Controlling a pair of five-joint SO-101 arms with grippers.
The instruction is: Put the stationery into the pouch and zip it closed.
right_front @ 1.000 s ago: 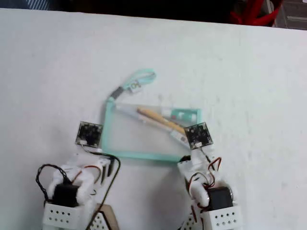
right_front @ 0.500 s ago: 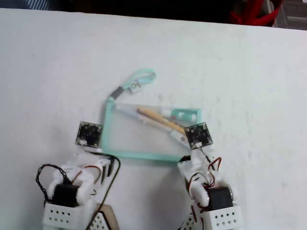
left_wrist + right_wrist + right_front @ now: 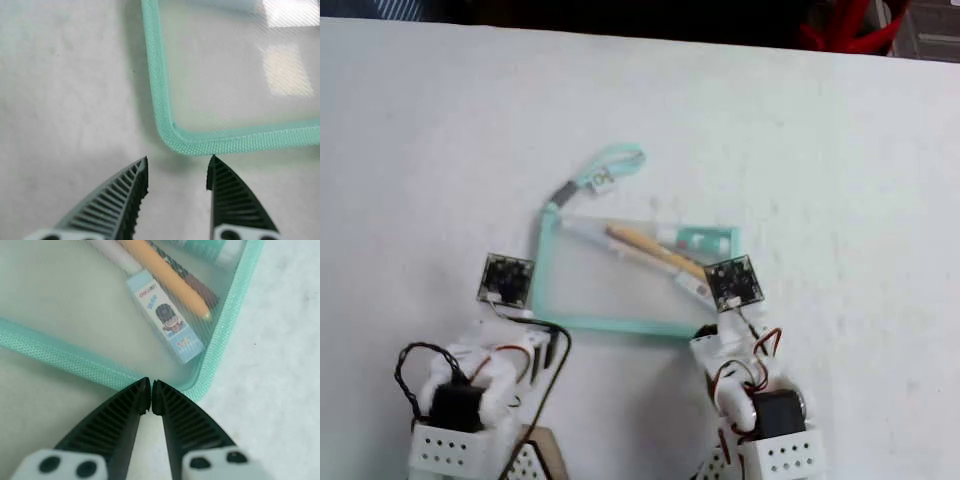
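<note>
My left pincer (image 3: 178,167) hangs open and empty just short of a corner of the pouch (image 3: 155,75). My right pincer (image 3: 150,390) is closed on nothing at its edge. Ungripped, the pouch may slide across the desk (image 3: 60,100) when the zip is pulled.

We found the pouch (image 3: 610,323) flat on the table (image 3: 820,150), just ahead of both arms — the left tool (image 3: 178,160) beside its near left corner, the right tool (image 3: 151,385) at its near right corner. Inside, the pencil (image 3: 650,248) and eraser (image 3: 165,322) lay toward the right end; the strap (image 3: 603,178) trailed behind the far left corner.
</note>
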